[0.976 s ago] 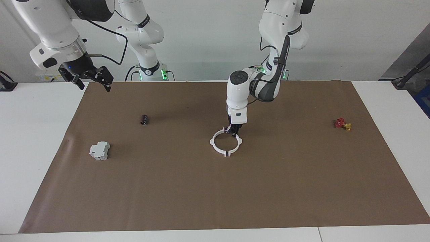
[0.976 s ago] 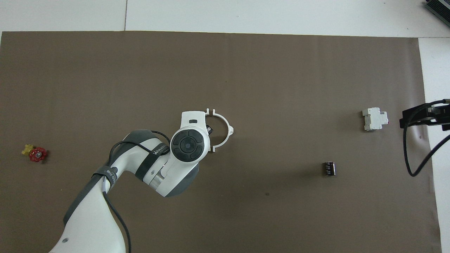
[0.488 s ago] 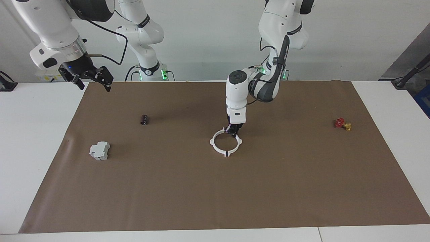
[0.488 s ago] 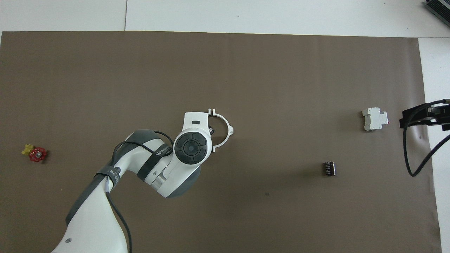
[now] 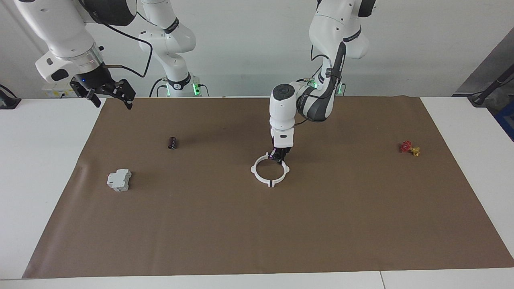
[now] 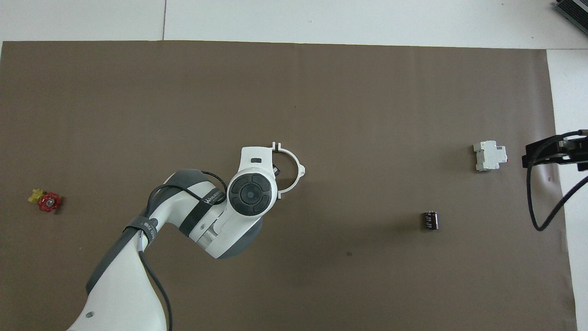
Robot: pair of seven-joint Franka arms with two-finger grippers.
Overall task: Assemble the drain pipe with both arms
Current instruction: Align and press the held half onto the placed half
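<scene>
The drain pipe's two white half-rings lie tab to tab as one ring [image 5: 257, 163] in the middle of the brown mat. My left gripper [image 5: 279, 157] points straight down and is shut on the rim of the half-ring [image 5: 286, 170] toward the left arm's end, on the ring's part nearest the robots. In the overhead view the left wrist covers that half; only the other half [image 6: 294, 162] and one black finger [image 6: 275, 170] show. My right gripper [image 5: 113, 104] is open and empty, waiting up over the mat's edge at the right arm's end.
A grey-white boxy block [image 5: 119, 180] and a small black cylinder [image 5: 172, 142] lie toward the right arm's end. A red and yellow valve piece [image 5: 409, 148] lies toward the left arm's end. The brown mat [image 5: 241, 233] covers most of the white table.
My left gripper shifted its half-ring slightly toward the right arm's end, closing the small gap at the tabs. The right arm has not moved.
</scene>
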